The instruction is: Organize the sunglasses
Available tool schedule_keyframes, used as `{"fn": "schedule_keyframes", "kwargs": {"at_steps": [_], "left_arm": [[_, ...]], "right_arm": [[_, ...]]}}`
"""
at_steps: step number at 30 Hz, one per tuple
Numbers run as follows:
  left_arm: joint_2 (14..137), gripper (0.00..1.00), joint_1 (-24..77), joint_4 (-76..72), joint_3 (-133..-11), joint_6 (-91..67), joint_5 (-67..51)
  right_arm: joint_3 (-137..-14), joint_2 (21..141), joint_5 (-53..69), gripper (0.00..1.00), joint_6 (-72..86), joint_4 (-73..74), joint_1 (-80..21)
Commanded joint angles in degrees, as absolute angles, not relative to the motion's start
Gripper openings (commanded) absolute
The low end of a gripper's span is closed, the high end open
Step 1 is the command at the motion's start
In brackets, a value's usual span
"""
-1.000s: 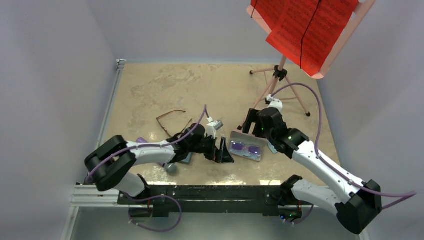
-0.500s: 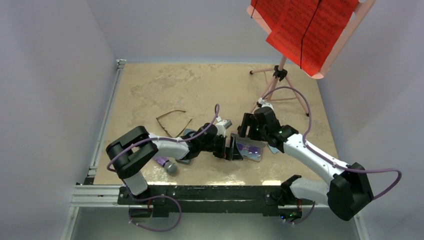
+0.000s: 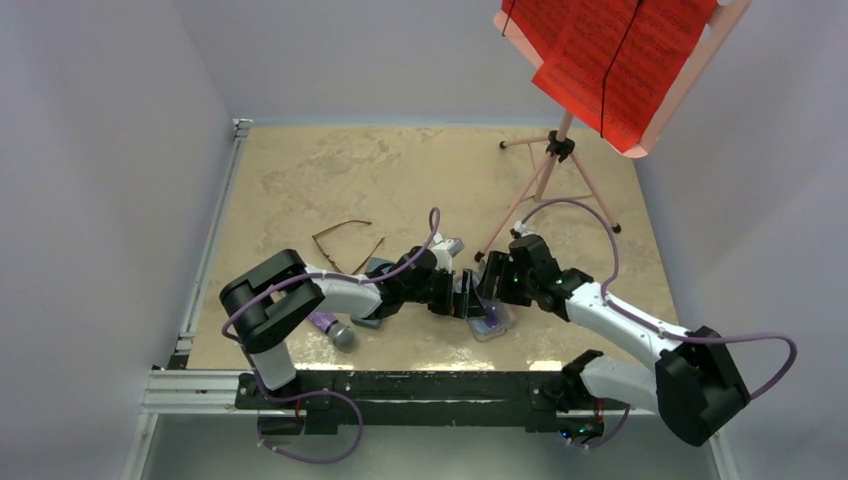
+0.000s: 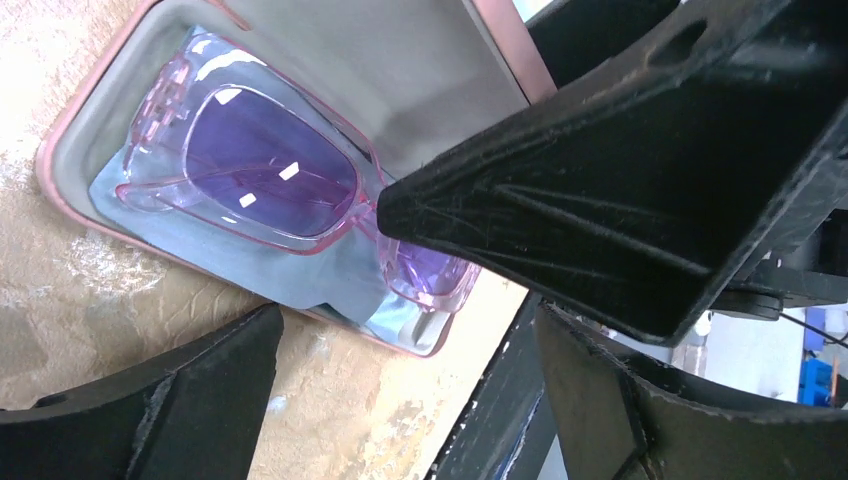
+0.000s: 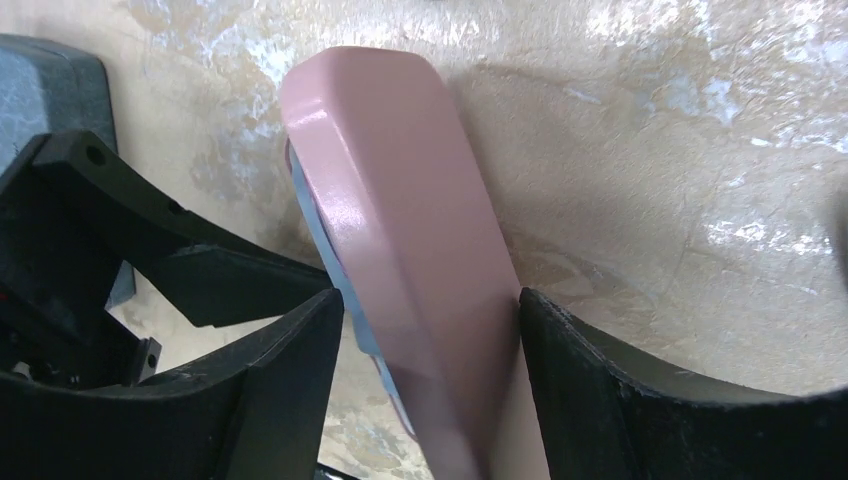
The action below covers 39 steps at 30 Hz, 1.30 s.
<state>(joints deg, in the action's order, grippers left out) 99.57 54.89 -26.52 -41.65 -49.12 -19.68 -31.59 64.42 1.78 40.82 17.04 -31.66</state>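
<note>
Pink glasses point(image 4: 270, 180): folded, lying in the open pink case point(image 4: 420, 70) on a light blue cloth point(image 4: 320, 280). The case sits on the table point(image 3: 400, 170), near middle, between the two arms. One lens is partly hidden in the left wrist view behind a finger point(image 4: 620, 180) of the right gripper.

Right gripper point(image 5: 430, 300): fingers either side of the case lid point(image 5: 400, 180), and both look pressed against its edges. The lid is raised on a slant over the tray, glossy pink outside facing the wrist camera.

Left gripper point(image 4: 405, 340): low over the table at the left side of the case. Fingers are spread wide and hold nothing; the case rim and bare table show in the gap.

Brown glasses point(image 3: 343, 245): open on the table, left of and farther back than the case, well apart from both grippers.

Blue-grey case point(image 5: 45, 85): just left of the pink case, under the left arm.

Small purple-and-grey item point(image 3: 330, 327) by the near edge, left; cannot tell what it is.

Music stand point(image 3: 560, 150) with red sheets point(image 3: 610, 60), far right.
</note>
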Motion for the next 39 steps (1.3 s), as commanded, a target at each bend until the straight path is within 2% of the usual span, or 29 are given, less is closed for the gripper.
{"fn": "schedule_keyframes", "kwargs": {"at_steps": [1, 10, 24, 28, 32, 36, 39], "left_arm": [[100.55, 1.00, 55.02, -33.23, -41.05, -51.56, -20.02], [100.75, 1.00, 55.02, -34.12, -40.56, -52.12, -20.30], [99.73, 1.00, 55.03, -34.29, -38.70, -51.27, -19.36], [99.26, 1.00, 55.02, -33.50, -38.68, -50.45, -18.84], [98.92, 1.00, 55.02, -32.88, -38.69, -49.88, -18.37], [99.03, 1.00, 55.07, -32.79, -38.84, -49.66, -18.52], [99.17, 1.00, 55.02, -32.74, -39.09, -49.61, -18.78]], "right_arm": [[-30.58, 63.30, 4.50, 0.69, 42.77, 12.68, -34.00], [-35.43, 62.67, -3.86, 0.73, 43.90, 18.67, -40.11], [-36.78, 49.87, -15.36, 0.78, 48.68, 29.97, -37.86], [-36.11, 46.85, -18.57, 0.74, 48.78, 33.87, -32.49], [-34.90, 45.75, -18.67, 0.63, 47.47, 33.93, -30.14], [-33.28, 47.45, -13.53, 0.55, 45.02, 29.91, -29.29], [-32.61, 49.76, -7.34, 0.54, 43.15, 26.05, -29.27]]}}
